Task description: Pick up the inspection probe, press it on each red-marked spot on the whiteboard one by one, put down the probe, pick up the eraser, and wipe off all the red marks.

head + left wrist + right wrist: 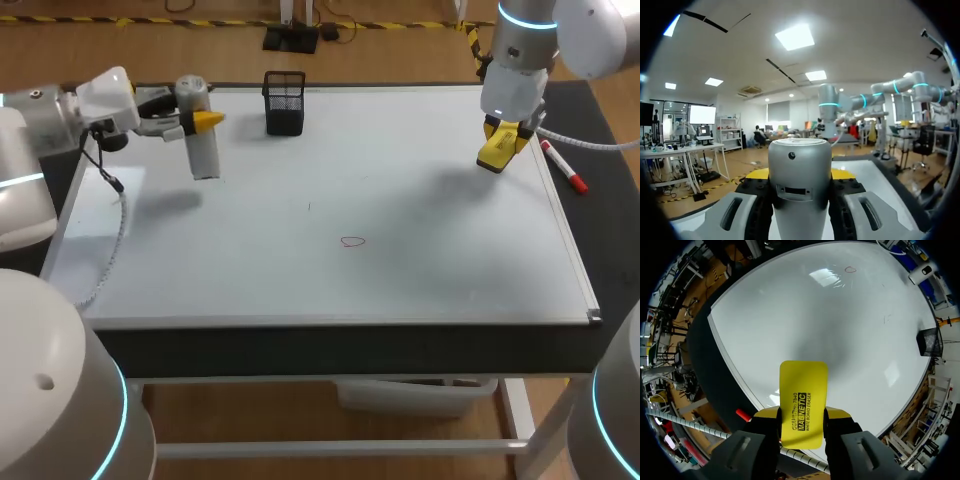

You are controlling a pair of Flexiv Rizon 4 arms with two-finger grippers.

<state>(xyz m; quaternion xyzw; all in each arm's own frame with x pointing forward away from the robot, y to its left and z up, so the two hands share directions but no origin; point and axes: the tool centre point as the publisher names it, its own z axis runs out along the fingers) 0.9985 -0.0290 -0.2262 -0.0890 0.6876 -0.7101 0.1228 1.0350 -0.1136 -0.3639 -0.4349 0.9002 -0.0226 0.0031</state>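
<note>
Nearest to the head camera were the rounded white bodies of the left arm (60, 400) and the right arm (615, 420). Beyond them the dark counter (600, 200) carried the wide white whiteboard (400, 200), which covered almost all of it.

Above the far left corner of the board, the left gripper (205, 120) was clenched on a grey, cylinder-shaped metal probe (200, 135). It held the probe upright and clear of the surface. Just beside it, at the far edge, stood a black wire-mesh pen holder (285, 102).

Over the far right part of the board, the right gripper (802, 415) grasped a flat yellow rectangular eraser (802, 400) by its two long sides. A red marker pen (563, 165) lay on the counter, just beside the right edge of the board. One small red mark (352, 241), a thin loop, remained near the middle, well apart from the eraser.

I think bringing the probe to the red mark was the step in hand, although the eraser was already held. Three things could go wrong in the later wiping:
- The eraser might land tilted, so that only one edge rubbed and part of the loop stayed.
- It might slip between the fingers under pressure.
- The right arm might knock the marker pen.
</note>
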